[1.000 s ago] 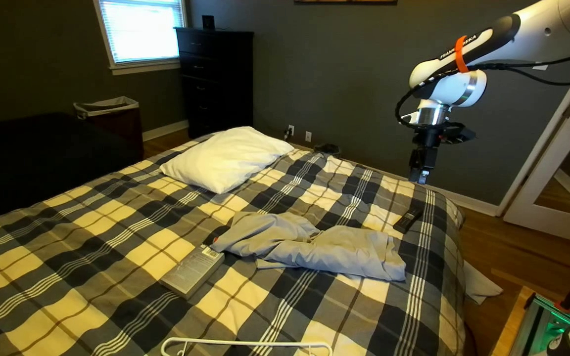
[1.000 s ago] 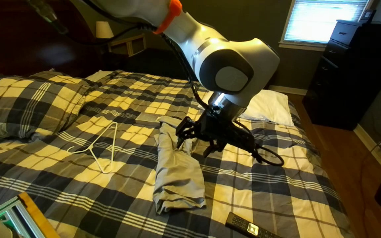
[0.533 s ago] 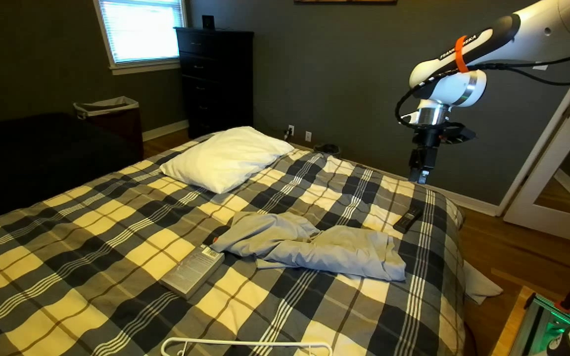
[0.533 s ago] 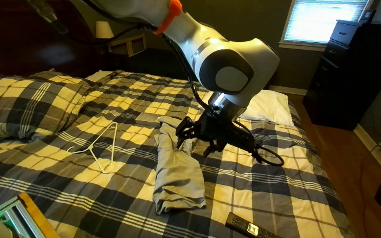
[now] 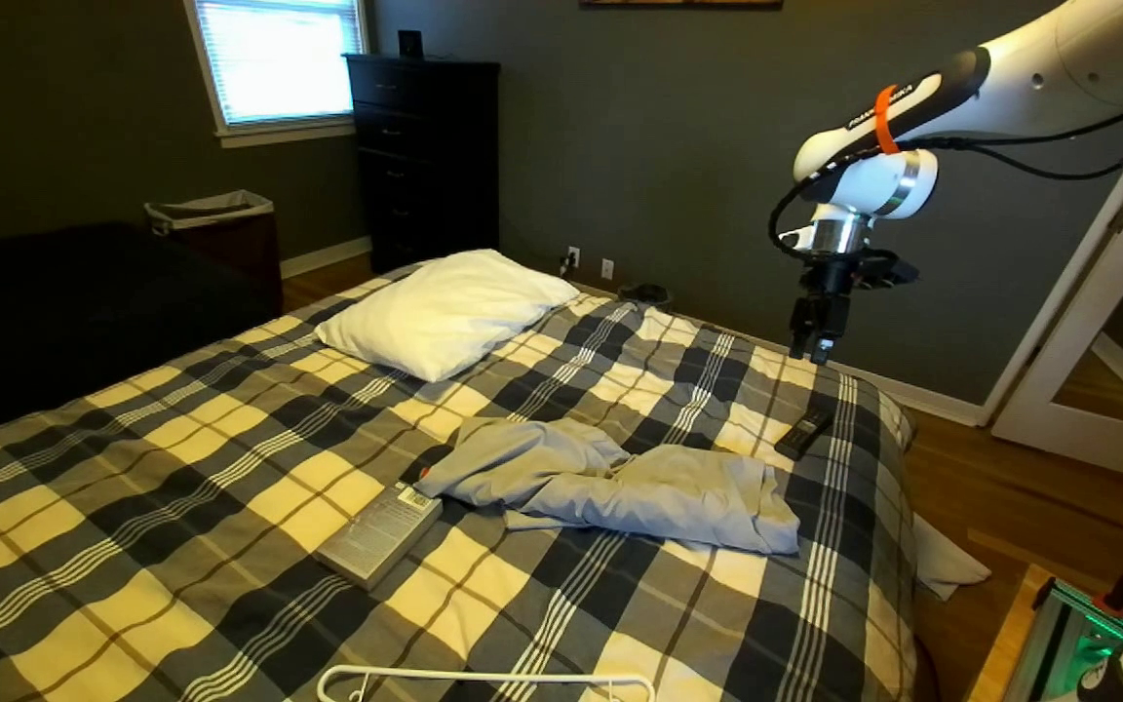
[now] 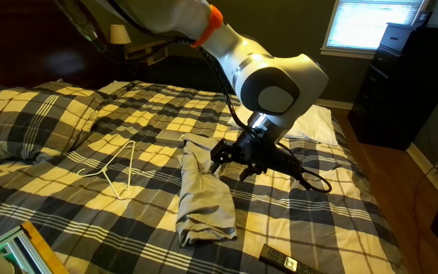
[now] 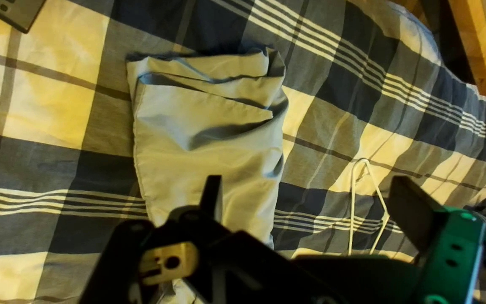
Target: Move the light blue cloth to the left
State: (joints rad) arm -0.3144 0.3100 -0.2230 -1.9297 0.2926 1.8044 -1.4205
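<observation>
The arm (image 6: pixel 228 43) has just begun to shift, drifting slightly to the grey box's (image 5: pixel 381 536) side in an exterior view, while the light blue cloth (image 5: pixel 610 497) has not moved: it lies with one end just beside the box and runs away from it. That suggests the approach is starting, with the leftward move still to come. The arm slopes downward, the gripper (image 6: pixel 228 175) hanging well above box level, jaws spread with nothing between them.
</observation>
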